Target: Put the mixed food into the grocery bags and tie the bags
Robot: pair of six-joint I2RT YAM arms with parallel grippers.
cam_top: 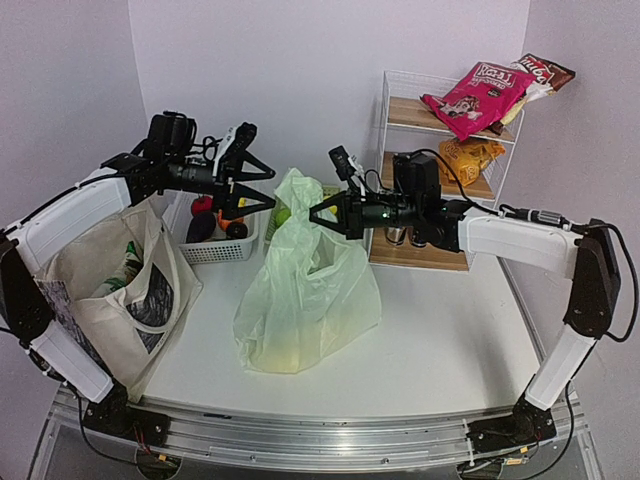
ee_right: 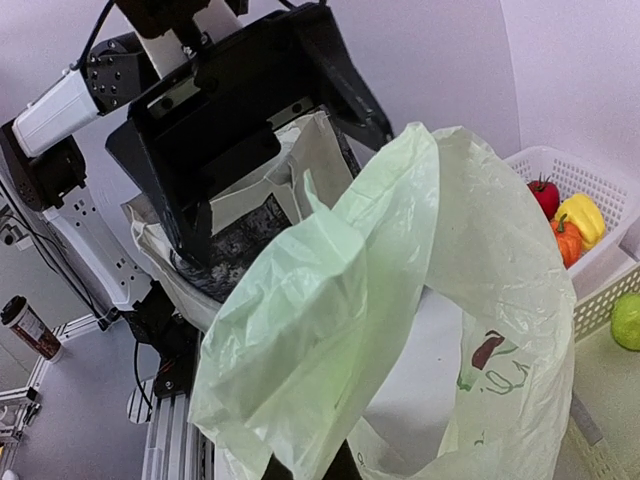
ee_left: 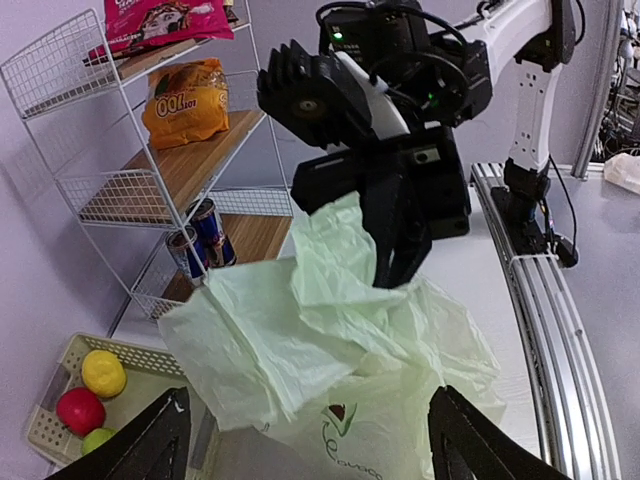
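Your right gripper (cam_top: pixel 318 213) pinched the top of the plastic bag (cam_top: pixel 310 290) at mid-table. Its jaws were pressed together on a gathered ear of film, apparently to hold the mouth up for tying. Your left gripper (cam_top: pixel 268 187) hovered just beside that ear with jaws spread and gripping nothing, likely placed to take the other side. The tote (cam_top: pixel 110 290) slumped at the left edge beneath the left arm, handles untied. Snack packets (cam_top: pixel 475 95) lay on the wire rack (cam_top: pixel 405 112) and cans (ee_left: pixel 205 235) stood on its bottom shelf, so loading looked unfinished.
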